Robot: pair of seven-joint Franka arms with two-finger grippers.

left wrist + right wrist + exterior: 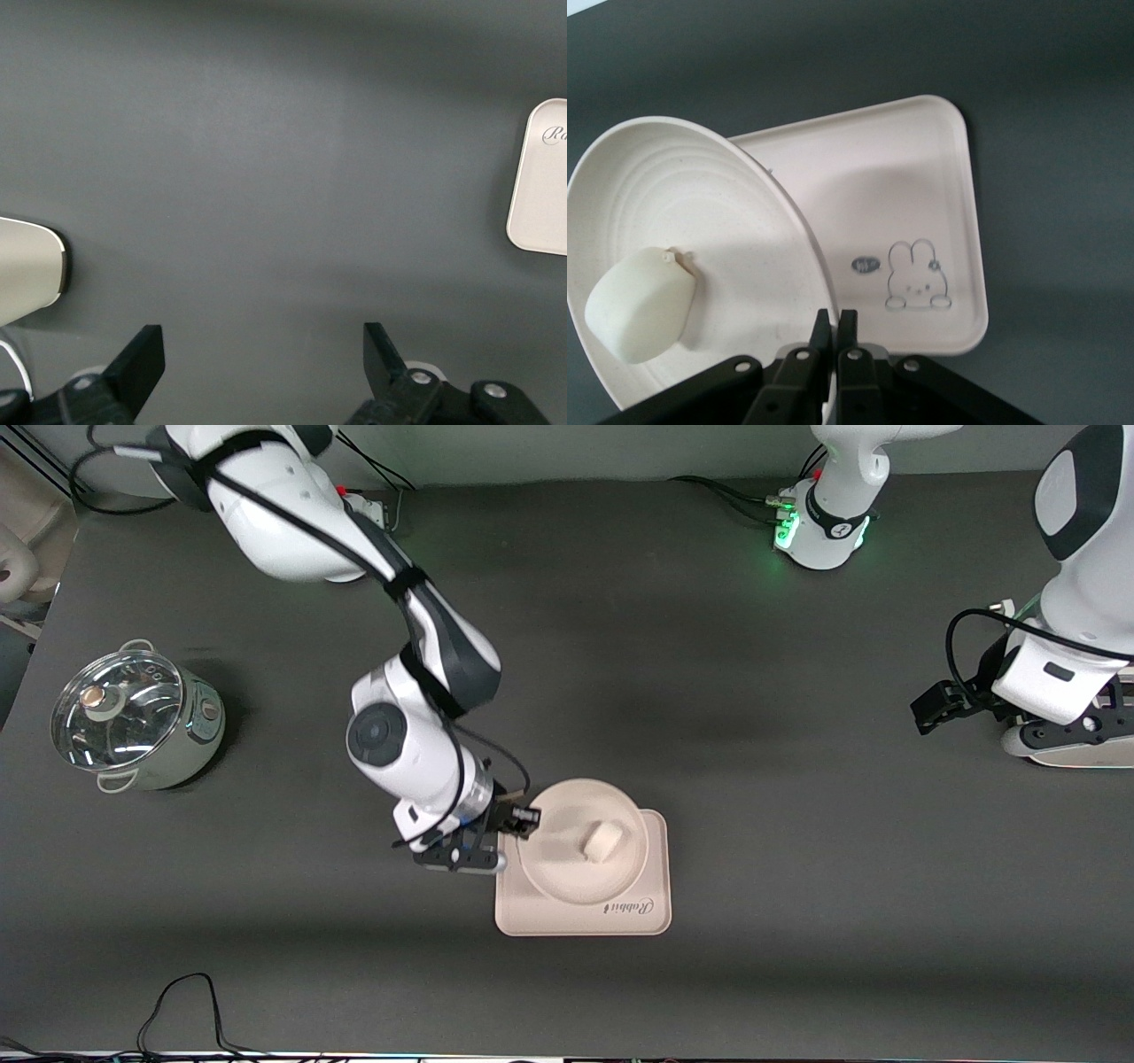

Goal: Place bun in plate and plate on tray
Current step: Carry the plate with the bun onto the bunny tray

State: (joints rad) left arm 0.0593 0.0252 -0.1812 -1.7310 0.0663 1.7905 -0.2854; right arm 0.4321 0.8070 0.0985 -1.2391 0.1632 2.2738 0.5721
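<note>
**Plate with bun held over tray**

Right gripper point(523, 821) pinched tight on plate point(567, 868) rim at the right arm's end, so plate rides tilted above tray point(651, 917), probably about to be set down. Bun point(602, 840) in plate, off centre. Left gripper point(264, 359) spread wide, holding nothing, waiting over bare table point(797, 779) at its own end. Pot point(137, 722) unused, well apart.

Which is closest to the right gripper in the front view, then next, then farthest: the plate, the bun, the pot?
From the right gripper, shut on the plate's rim:
1. The plate, pinched at its edge, over the tray.
2. The bun, lying in the plate.
3. The pot, far off toward the right arm's end of the table.
</note>
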